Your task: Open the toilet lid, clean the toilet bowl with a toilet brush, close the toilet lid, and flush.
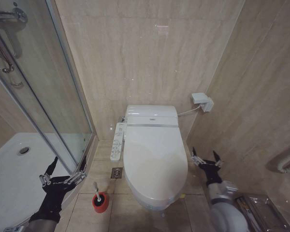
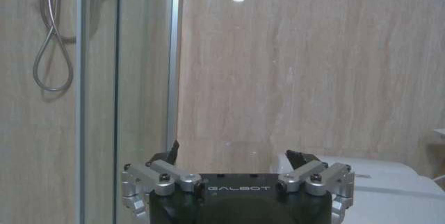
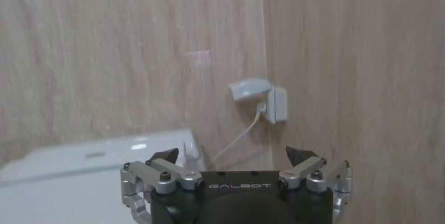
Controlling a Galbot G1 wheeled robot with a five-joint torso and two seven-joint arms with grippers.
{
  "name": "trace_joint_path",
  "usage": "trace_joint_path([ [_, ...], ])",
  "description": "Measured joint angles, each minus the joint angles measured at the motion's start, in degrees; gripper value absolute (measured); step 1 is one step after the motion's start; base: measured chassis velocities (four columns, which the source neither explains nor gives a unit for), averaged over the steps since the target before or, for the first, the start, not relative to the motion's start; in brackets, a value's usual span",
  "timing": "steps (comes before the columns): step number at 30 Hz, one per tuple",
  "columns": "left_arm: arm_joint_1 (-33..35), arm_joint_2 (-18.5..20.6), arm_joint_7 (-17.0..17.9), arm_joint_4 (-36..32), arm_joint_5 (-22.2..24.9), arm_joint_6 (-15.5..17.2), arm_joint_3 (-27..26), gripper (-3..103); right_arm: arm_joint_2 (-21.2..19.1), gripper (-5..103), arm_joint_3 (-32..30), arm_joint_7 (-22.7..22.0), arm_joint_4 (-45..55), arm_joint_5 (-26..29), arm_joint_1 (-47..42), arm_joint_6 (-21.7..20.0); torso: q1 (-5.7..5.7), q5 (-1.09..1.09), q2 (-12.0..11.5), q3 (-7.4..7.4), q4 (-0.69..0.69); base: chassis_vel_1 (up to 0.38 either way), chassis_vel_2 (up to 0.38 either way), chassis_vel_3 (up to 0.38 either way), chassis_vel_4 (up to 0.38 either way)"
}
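Observation:
The toilet lid [image 1: 153,154] lies shut, glossy white, over the toilet bowl [image 1: 159,200], and a small yellow tag peeks out at its front edge. A white button panel [image 1: 117,141] runs along the bowl's left side. The toilet brush [image 1: 97,188] stands with its thin white handle in a red round holder [image 1: 100,202] on the floor left of the bowl. My left gripper [image 1: 67,166] hovers open left of the brush, by the shower door. My right gripper [image 1: 206,156] hangs open just right of the lid, touching nothing. The left gripper [image 2: 238,152] and right gripper [image 3: 232,153] both hold nothing.
A glass shower enclosure [image 1: 48,96] with a white tray [image 1: 14,174] fills the left side. The toilet tank [image 1: 151,116] meets the tiled back wall. A white wall socket [image 1: 202,101] with a cable sits right of the tank. A floor drain [image 1: 116,172] lies beside the bowl.

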State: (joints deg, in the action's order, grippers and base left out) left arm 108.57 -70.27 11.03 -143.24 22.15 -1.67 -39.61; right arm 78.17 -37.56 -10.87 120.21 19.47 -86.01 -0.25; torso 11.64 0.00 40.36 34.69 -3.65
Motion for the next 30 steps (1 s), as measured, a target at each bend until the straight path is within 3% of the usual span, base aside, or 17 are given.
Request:
trace_joint_path([
  [19,0.01,0.00,0.00,0.00,0.00,0.00,0.00,100,1.00,100,-4.66,2.61,12.54,2.39,-7.60,-1.79,-0.01,0.00,0.00,0.00,-0.02,0.000,0.000,0.000,0.000],
  [24,0.00,0.00,0.00,0.00,0.00,0.00,0.00,100,1.07,100,-6.22,5.88,13.45,-1.75,-8.67,0.99,-0.01,0.00,0.00,-0.01,-0.03,0.000,0.000,0.000,0.000],
  [30,0.00,0.00,0.00,0.00,0.00,0.00,0.00,100,1.25,100,-6.39,6.40,13.47,-3.73,-8.54,2.28,-0.01,0.00,0.00,0.00,-0.02,0.000,0.000,0.000,0.000],
])
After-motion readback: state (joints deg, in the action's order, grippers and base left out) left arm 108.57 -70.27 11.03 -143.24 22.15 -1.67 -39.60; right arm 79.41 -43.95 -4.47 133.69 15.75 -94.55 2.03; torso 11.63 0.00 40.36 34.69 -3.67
